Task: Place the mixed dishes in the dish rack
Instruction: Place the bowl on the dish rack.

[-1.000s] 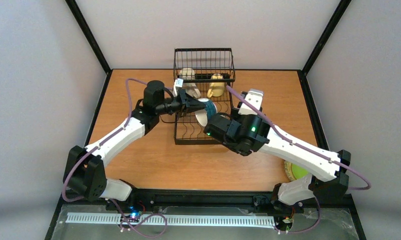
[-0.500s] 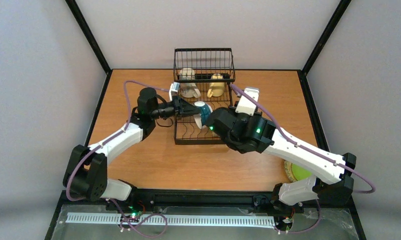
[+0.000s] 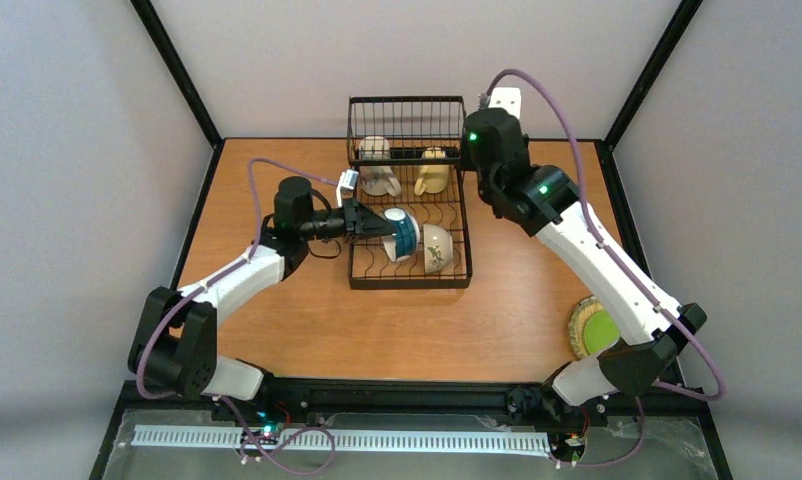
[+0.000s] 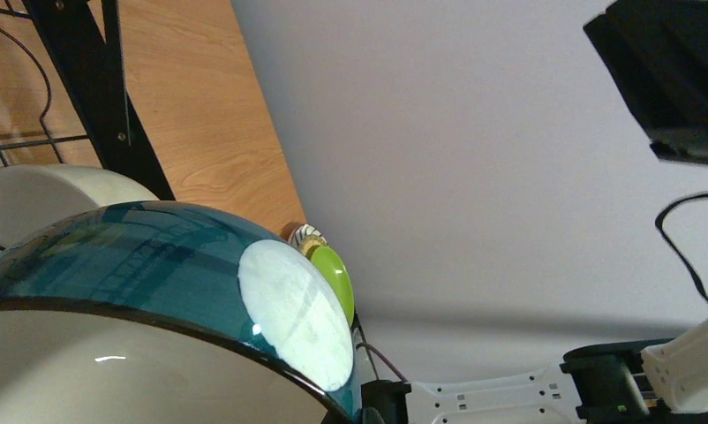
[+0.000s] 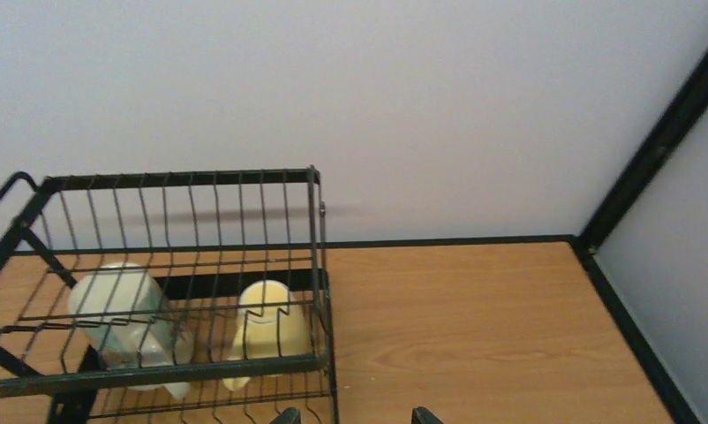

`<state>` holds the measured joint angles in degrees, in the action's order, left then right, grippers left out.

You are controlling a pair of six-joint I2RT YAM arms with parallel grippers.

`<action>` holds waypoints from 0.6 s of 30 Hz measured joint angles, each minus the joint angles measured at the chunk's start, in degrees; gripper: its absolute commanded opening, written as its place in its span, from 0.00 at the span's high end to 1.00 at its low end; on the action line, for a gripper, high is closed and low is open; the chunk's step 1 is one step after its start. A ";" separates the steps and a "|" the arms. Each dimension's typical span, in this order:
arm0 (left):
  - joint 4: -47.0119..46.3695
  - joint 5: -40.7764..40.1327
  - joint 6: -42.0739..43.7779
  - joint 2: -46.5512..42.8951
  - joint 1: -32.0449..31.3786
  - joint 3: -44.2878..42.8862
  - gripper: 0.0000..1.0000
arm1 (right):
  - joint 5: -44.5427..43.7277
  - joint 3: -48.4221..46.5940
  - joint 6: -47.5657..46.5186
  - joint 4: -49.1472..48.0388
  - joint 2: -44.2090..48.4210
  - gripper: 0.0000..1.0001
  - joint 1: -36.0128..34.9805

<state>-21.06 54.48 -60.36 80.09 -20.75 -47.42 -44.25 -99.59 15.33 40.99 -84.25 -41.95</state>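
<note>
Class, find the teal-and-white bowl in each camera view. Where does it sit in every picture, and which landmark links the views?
Top external: the teal-and-white bowl is at the centre, on edge over the plate slots.
Left wrist: the bowl fills the lower left.
Right wrist: not in it.
Shared landmark: the black dish rack, visible in all three views.

Glossy glazed teal-and-white bowl (image 4: 147, 256), black metal-wire dish rack (image 3: 409, 282), smooth matt wood-grain table (image 3: 517, 300)
</note>
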 measured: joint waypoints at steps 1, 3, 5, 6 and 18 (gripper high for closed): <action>0.09 0.31 0.57 0.20 0.26 0.00 1.00 | 2.10 0.04 -0.48 -0.74 0.07 0.28 1.46; 0.09 1.16 1.75 0.70 0.90 0.13 1.00 | 7.52 1.01 -1.27 -3.06 0.57 0.28 4.15; 0.07 1.97 2.82 1.09 1.38 0.37 1.00 | 12.20 2.78 -1.77 -5.22 1.60 0.28 5.84; 0.09 2.49 3.52 1.33 1.53 0.50 1.00 | 14.62 3.93 -2.08 -6.27 2.25 0.28 6.54; -4.59 8.22 7.48 6.27 1.81 1.88 1.00 | 28.57 11.10 -4.20 -15.10 5.05 0.27 9.79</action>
<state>-25.65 62.70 -52.88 86.37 -18.94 -45.54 -15.68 -88.49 11.14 25.89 -79.20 -32.16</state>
